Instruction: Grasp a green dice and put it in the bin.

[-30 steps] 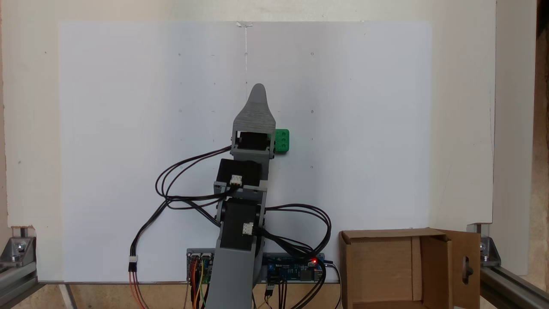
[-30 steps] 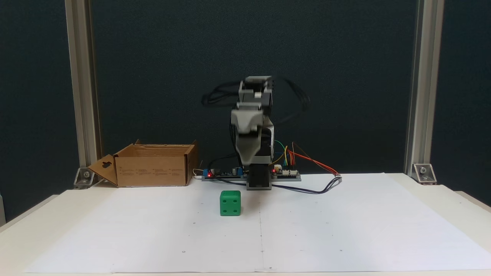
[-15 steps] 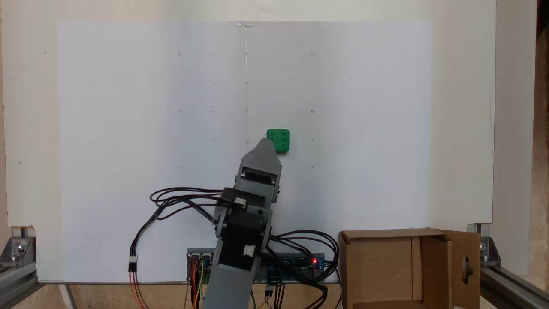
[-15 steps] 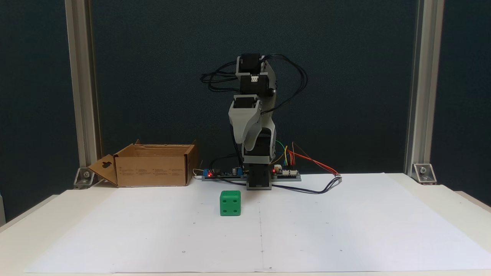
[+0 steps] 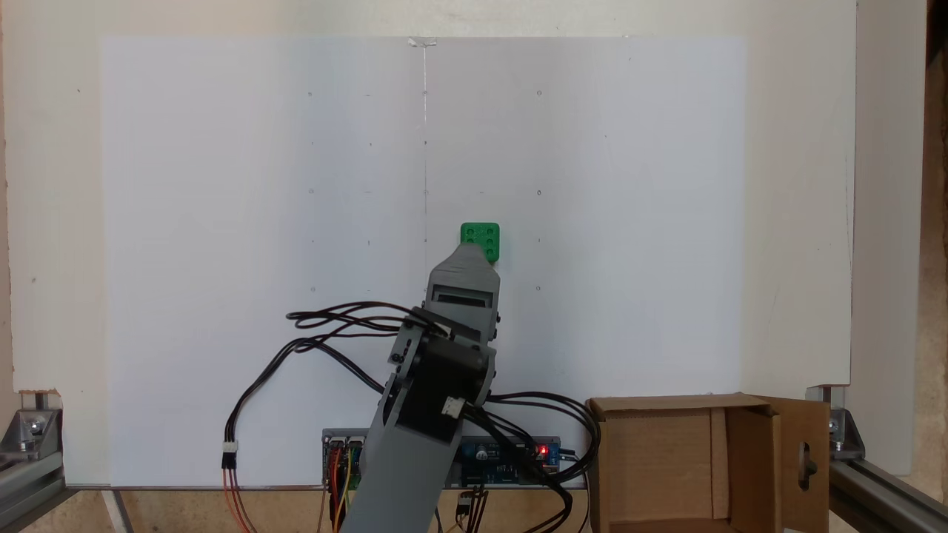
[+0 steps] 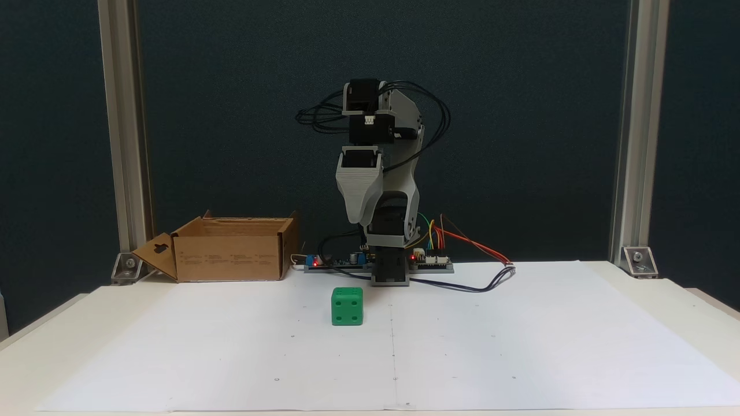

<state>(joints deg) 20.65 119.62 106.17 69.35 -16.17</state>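
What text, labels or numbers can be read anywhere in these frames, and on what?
No words or numbers are legible.
Bin: faint rows of print on its front wall, too small to read.
Green dice: pips only, four on the face toward the front fixed view, six on top.
Circuit boards at the arm base: any markings are too small to read.

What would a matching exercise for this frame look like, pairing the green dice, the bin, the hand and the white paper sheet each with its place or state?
Things:
1. green dice
2. bin
3. hand
4. white paper sheet

Places or states:
A. lies flat, covering the tabletop
B. raised in the air, pointing down, holding nothing
C. rests on the sheet near its middle crease
D. stands at the table's edge, flaps up, nothing seen inside

Pairs: 1-C, 2-D, 3-B, 4-A
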